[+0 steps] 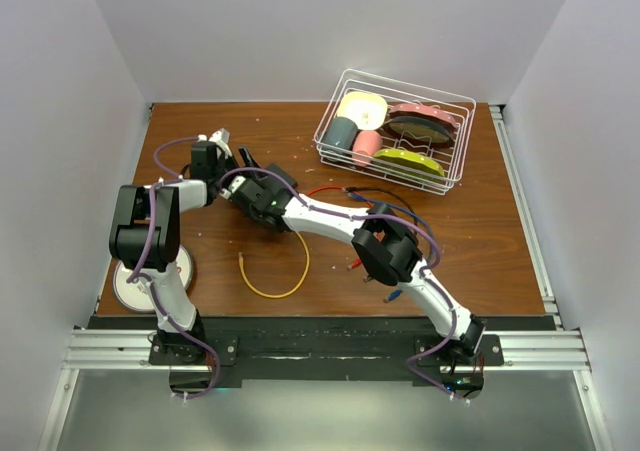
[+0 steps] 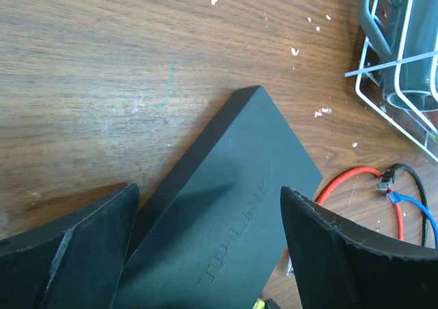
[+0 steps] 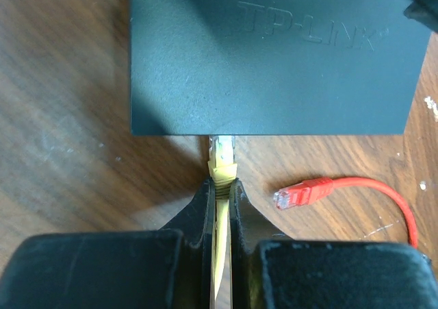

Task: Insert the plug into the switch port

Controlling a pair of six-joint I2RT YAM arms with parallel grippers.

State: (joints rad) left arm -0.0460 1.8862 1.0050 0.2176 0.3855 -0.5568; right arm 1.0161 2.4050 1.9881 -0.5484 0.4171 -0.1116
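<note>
Black switch point(image 3: 267, 55) flat on wooden table point(image 3: 61, 117) | clear-tipped yellow plug point(image 3: 222, 150) at its near edge, seated or not: cannot tell | right gripper point(image 3: 220, 186) pinched tight on plug's yellow boot | left gripper point(image 2: 209, 203) fingers wide, straddling switch | red cable point(image 3: 311, 189) just beside plug

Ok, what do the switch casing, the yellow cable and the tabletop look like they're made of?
The switch: looks like matte black plastic, with a fine grainy surface and the logo moulded in.
The yellow cable: soft, rubbery-looking jacket and boot, ending in a clear plastic plug.
The tabletop: brown wood grain, scuffed and speckled; solid wood or laminate, I cannot tell.
</note>
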